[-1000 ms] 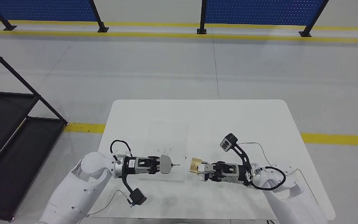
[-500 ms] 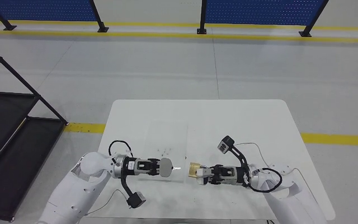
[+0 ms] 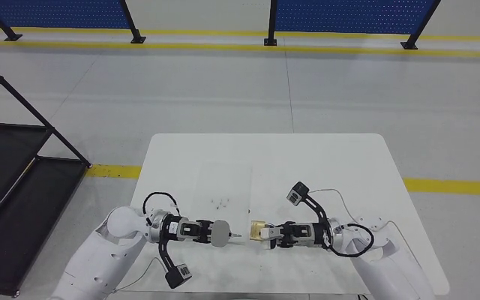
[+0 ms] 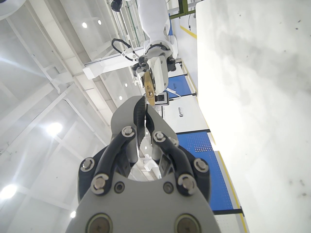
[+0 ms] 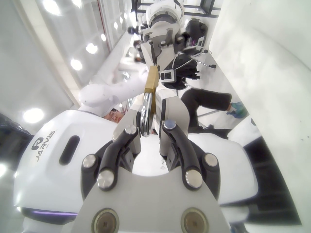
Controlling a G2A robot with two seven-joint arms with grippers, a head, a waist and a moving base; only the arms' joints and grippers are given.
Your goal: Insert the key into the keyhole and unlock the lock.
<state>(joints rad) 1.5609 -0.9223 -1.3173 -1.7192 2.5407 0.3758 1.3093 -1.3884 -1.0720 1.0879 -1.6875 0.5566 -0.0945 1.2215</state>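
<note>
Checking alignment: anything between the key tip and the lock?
Nothing. In the top view a short bare gap over the table separates key and lock.

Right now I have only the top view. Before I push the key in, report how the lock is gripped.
Observer: The right gripper clamps the lock by its silver shackle; the brass body juts out beyond the grip.
Operator: Now the key's grip.
Observer: The left gripper pinches the key edge-on, blade toward the lock.
Operator: Report the keyhole.
Observer: From the left wrist, the keyhole shows on the lock's end face, turned toward the key tip.
</note>
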